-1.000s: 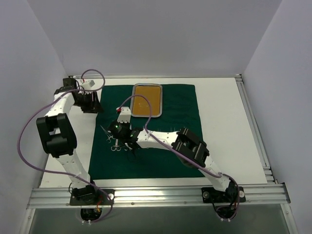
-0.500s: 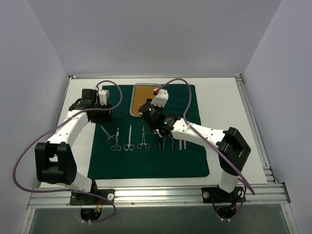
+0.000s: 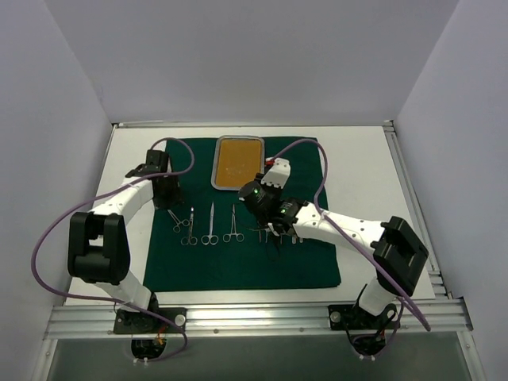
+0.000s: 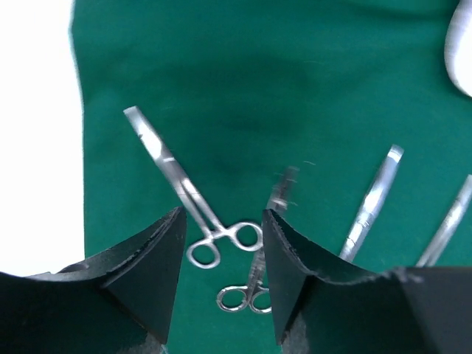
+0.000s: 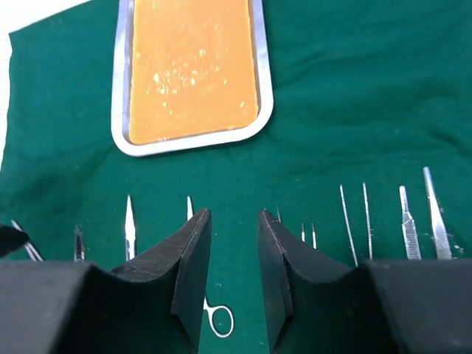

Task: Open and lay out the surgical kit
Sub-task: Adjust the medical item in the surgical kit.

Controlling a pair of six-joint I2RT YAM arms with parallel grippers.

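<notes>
The dark green cloth [image 3: 238,266] lies spread flat. The steel tray [image 3: 214,167] with its orange-brown floor stands empty at the cloth's far edge, and it also shows in the right wrist view [image 5: 120,103]. Several silver instruments [image 3: 210,225] lie in a row across the cloth. My left gripper [image 3: 169,198] is open and empty above the leftmost scissors [image 4: 171,171], whose handle rings show between the jaws [image 4: 221,221]. My right gripper [image 3: 267,228] is open and empty [image 5: 234,214] over the row, right of a scissor [image 5: 220,321]. Tweezers [image 5: 439,214] lie further right.
The cloth sits on a white table [image 3: 365,182] with aluminium rails along the right side [image 3: 413,206] and the near edge [image 3: 254,317]. Purple cables [image 3: 48,230] loop from both arms. Pale walls close in the left, back and right.
The row of instruments reaches as far right as before. My right gripper went from the left scissors to near the tray, then over the row's right part. My left gripper came nearer, onto the cloth's left edge.
</notes>
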